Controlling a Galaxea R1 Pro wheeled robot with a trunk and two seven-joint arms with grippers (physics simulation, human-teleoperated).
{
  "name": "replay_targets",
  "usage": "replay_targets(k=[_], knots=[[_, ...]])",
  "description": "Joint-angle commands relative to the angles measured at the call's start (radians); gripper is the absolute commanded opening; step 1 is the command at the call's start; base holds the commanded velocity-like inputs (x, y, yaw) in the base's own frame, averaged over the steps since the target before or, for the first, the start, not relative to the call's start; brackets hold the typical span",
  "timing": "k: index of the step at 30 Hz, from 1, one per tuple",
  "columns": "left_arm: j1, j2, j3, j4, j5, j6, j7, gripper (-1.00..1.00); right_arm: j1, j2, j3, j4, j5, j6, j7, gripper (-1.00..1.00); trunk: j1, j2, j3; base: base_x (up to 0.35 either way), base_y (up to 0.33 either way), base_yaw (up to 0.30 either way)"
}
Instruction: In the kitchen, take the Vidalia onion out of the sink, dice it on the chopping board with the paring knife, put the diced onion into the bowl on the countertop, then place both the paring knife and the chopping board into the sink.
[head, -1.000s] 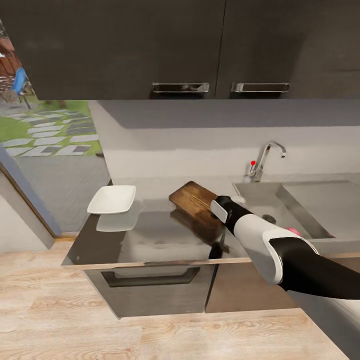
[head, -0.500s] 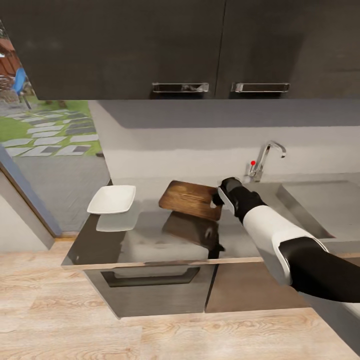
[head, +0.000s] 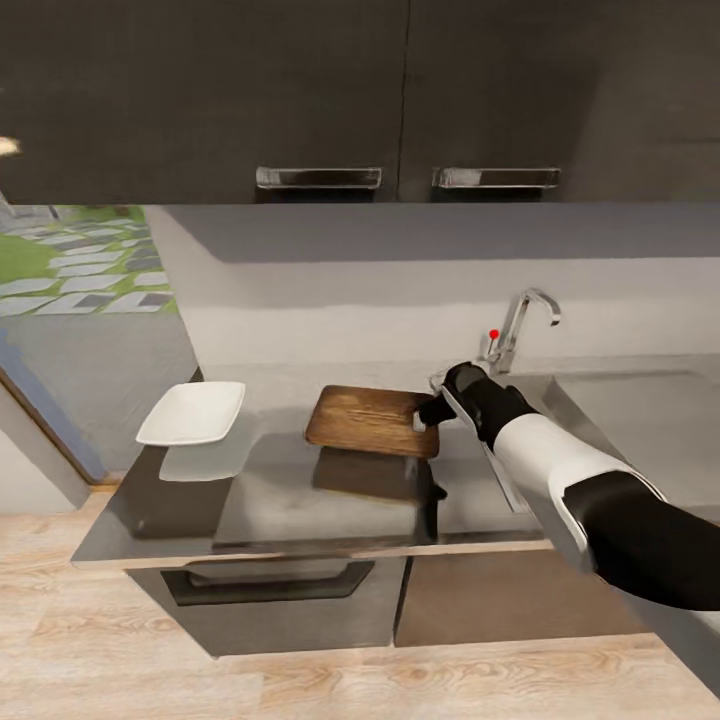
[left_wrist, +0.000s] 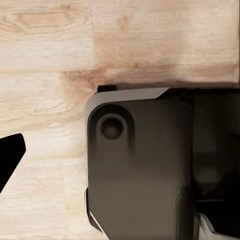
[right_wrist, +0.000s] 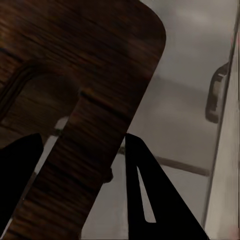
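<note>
The chopping board has levelled out above the countertop, its end clamped in the right pincer.

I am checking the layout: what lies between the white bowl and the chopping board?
Head view: only bare glossy countertop separates the bowl from the chopping board.

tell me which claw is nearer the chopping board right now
Right. The right claw is clamped on the end of the chopping board, holding it above the countertop. The left claw hangs low over the wood floor, away from the board.
</note>
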Motion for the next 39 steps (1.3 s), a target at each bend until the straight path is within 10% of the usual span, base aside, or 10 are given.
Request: replay_targets(k=[1, 27, 39], knots=[[0.000, 0.000, 0.000, -0.001, -0.001, -0.002, 0.000, 1.00, -0.001, -0.001, 0.004, 0.001, 0.009, 0.004, 0.011, -1.00, 0.001, -0.001, -0.001, 0.218, -0.223, 0.000], [0.000, 0.002, 0.000, 0.000, -0.001, -0.002, 0.000, 1.00, -0.001, 0.013, 0.047, 0.179, 0.024, -0.155, 0.152, -1.00, 0.001, -0.001, -0.001, 0.024, -0.024, 0.000], [0.000, 0.002, 0.000, 0.000, -0.001, -0.002, 0.000, 1.00, -0.001, 0.013, 0.047, 0.180, 0.113, -0.158, 0.205, -1.00, 0.001, -0.001, -0.001, 0.000, 0.000, 0.000]])
